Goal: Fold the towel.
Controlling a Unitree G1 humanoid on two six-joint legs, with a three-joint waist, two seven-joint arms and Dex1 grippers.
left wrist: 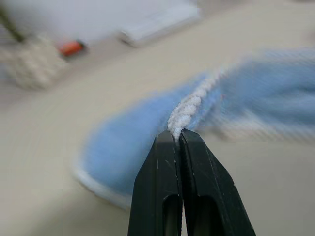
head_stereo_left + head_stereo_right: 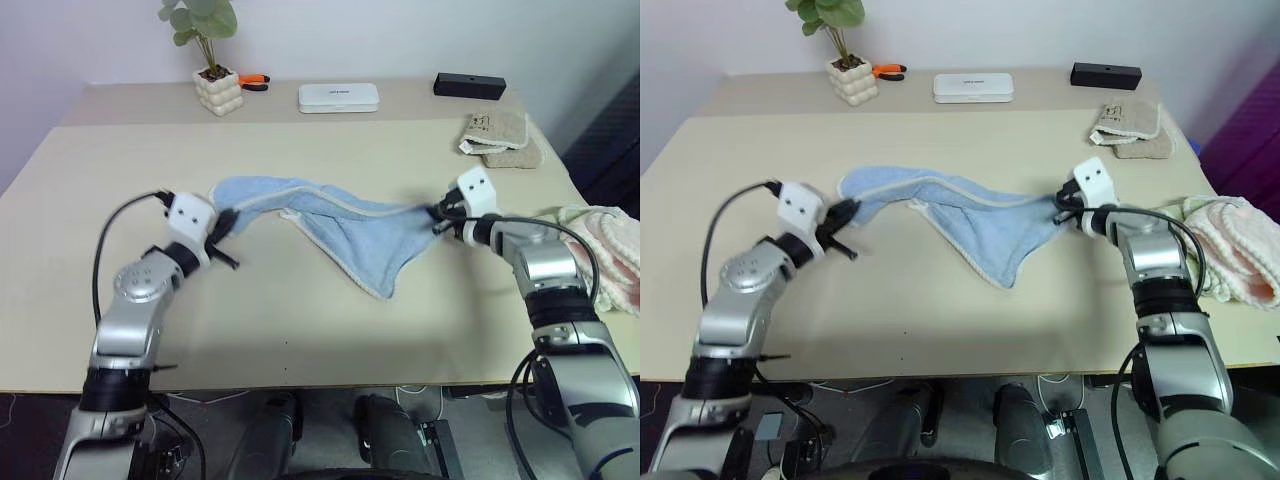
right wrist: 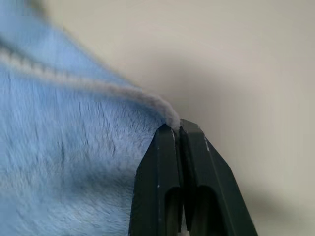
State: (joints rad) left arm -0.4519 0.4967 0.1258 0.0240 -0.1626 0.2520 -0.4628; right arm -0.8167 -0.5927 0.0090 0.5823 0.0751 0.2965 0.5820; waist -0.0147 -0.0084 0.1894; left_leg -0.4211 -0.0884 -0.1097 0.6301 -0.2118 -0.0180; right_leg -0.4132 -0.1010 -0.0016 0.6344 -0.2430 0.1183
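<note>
Your left gripper (image 2: 225,222) is pinched tight on the cream edging at one end of the towel (image 2: 345,225). The towel sags mid-tabletop (image 2: 300,320), strung between both arms. Your right gripper (image 2: 437,213) is clamped on the opposite corner. It's soft, light and limp, so grip the corners and edging, not the middle.

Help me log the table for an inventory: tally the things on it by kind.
Towels and cloths: 3 (blue towel, beige cloth, pink towel)
Potted plant: 1
White case: 1
Black box: 1
Orange-handled tool: 1
Total: 7
</note>
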